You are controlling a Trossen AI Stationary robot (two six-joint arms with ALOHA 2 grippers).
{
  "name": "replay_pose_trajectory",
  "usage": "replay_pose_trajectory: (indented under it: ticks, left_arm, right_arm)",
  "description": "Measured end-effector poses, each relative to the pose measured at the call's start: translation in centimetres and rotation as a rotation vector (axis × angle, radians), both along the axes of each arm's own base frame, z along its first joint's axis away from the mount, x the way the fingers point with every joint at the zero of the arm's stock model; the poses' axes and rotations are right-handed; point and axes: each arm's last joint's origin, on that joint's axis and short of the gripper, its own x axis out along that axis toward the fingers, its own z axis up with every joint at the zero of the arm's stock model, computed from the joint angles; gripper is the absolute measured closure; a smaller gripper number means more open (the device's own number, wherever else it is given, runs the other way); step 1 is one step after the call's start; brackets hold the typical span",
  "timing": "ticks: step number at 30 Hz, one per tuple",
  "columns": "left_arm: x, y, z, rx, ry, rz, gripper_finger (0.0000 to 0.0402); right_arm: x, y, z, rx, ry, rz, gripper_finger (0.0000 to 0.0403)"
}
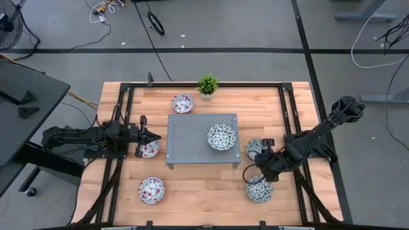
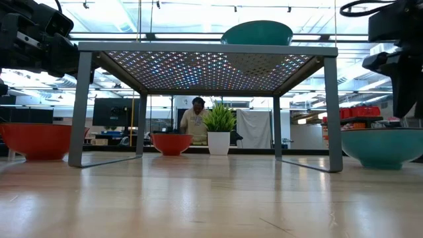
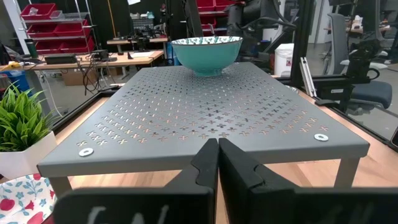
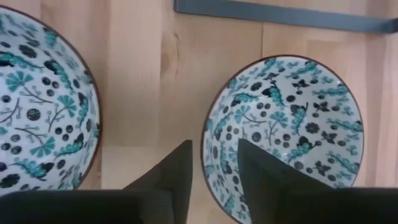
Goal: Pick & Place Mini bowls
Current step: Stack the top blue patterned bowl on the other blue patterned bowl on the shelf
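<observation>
A grey perforated rack (image 1: 192, 137) stands mid-table with one blue-green mini bowl (image 1: 220, 137) on its top. Two more blue-green bowls (image 1: 255, 148) (image 1: 259, 189) rest on the wood to its right. Three red-spotted bowls (image 1: 183, 103) (image 1: 149, 149) (image 1: 151, 190) sit to the rack's left and far side. My right gripper (image 4: 211, 171) points down between the two right-hand bowls. It is open, with one finger outside and one inside the rim of a bowl (image 4: 280, 124); in the low view it hangs just above a bowl (image 2: 383, 145). My left gripper (image 3: 217, 162) is shut and level at the rack's left edge, above a red bowl (image 3: 18, 199).
A small potted plant (image 1: 207, 84) stands at the far edge behind the rack. The rack's foot bar (image 4: 280, 15) lies close to the right gripper's bowls. Black frame rails (image 1: 115, 160) run along the table's left and right sides. A person (image 2: 196, 119) shows far behind the table.
</observation>
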Motion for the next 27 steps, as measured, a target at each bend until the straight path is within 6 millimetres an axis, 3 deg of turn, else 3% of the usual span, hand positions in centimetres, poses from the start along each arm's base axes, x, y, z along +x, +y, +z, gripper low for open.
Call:
replay_pose_trajectory:
  ticks: [7,18,27]
  left_arm:
    - [0.0,0.0,0.0,0.0,0.0,0.001,0.0383]
    - [0.0,0.0,0.0,0.0,0.0,0.001,0.0383]
    - [0.0,0.0,0.0,0.0,0.0,0.0,0.0383]
  right_arm:
    - [-0.6,0.7,-0.2,-0.023,-0.006,0.066,0.0238]
    - [-1.3,0.1,-1.7,-0.051,0.028,0.054,0.0234]
    - [-1.3,0.1,-2.1,-0.055,0.022,0.095,0.0282]
